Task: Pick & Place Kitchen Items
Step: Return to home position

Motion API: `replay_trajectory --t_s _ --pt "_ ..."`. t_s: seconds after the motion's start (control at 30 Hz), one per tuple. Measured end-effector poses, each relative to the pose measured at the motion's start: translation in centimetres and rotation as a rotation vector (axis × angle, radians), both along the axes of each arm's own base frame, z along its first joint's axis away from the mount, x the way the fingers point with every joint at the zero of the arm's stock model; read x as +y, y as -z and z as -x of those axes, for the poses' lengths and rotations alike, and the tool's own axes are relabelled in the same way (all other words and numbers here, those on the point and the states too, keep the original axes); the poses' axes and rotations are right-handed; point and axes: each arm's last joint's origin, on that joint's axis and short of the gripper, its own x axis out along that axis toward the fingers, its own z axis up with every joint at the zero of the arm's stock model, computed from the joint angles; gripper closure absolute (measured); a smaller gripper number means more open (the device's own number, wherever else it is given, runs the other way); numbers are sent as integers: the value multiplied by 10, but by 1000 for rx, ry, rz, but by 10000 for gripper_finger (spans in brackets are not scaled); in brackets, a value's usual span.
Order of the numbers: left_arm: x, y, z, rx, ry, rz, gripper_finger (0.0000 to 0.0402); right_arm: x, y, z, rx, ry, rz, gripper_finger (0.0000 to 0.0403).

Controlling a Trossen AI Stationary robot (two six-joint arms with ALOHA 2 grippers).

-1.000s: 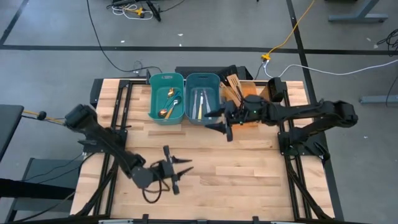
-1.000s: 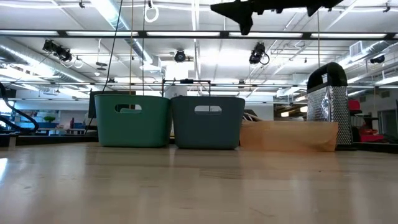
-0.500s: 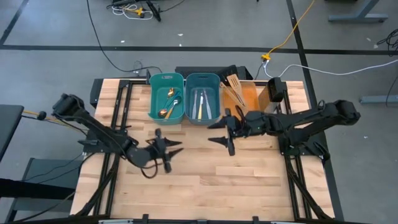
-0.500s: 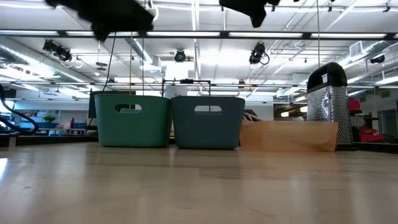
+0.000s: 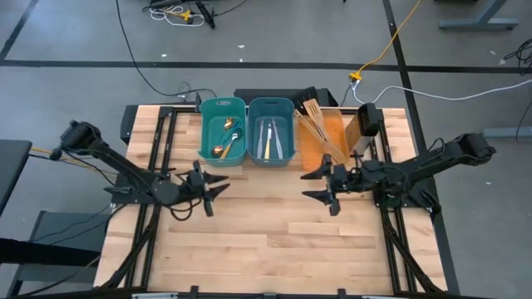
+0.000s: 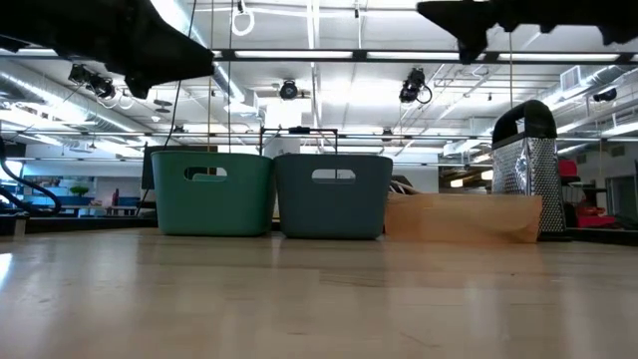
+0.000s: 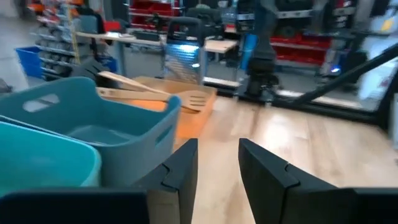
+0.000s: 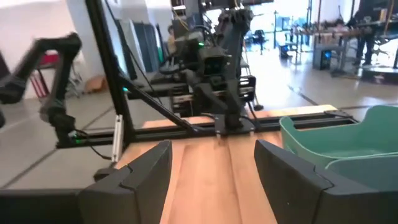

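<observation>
High view: left gripper (image 5: 214, 191) and right gripper (image 5: 308, 185) empty, jaws parted; careless homing swing could clip teal bin (image 5: 223, 100) near left jaws.

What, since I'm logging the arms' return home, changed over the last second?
The left gripper drew back from mid-table toward its own side, ending in front of the green bin. The right gripper withdrew from the blue bin toward its side. Both are open and empty. Bins, orange tray and utensils stayed put.
</observation>
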Motion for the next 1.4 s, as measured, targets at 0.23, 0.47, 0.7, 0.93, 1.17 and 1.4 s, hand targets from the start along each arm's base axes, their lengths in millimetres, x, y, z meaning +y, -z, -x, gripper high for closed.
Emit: replay_trajectory --t_s 0.23,0.47,0.7,0.93,1.17,1.4 --pt "24 -3 -5 29 -4 -28 280 0 13 30 -83 27 2 163" --pt "37 3 2 130 -15 8 280 0 31 51 -86 70 -11 163" --pt "46 21 25 90 -10 73 280 -2 45 67 -113 115 -10 163" --pt "54 41 50 -47 40 69 280 -3 57 78 -138 93 -23 163" --pt "65 29 56 -106 60 -45 280 -8 69 87 -166 156 -17 163" --pt "69 39 62 14 115 -99 280 -8 71 88 -146 153 -2 163"
